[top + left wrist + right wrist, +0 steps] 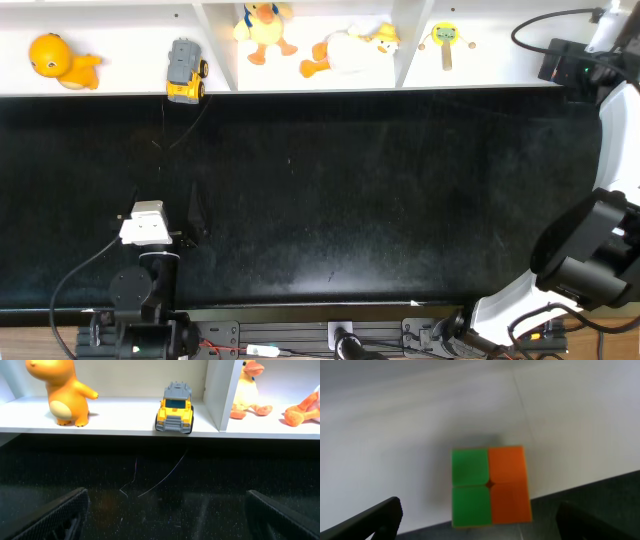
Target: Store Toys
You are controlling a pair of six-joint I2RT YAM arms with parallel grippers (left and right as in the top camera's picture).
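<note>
Right wrist view puts your spread, empty right gripper at the puzzle cube on the shelf near lip. A nudge could topple it off. Your left gripper gapes too.

Open black mat btwn arms; shelf dividers maybe tight

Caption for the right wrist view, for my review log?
Open right tool facing a green-and-orange cube at the edge of the white shelf.

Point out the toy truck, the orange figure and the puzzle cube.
toy truck (174, 422): left wrist view, on its front grille.
orange figure (62, 409): left wrist view, on its belly.
puzzle cube (470, 467): right wrist view, on a green tile.
</note>
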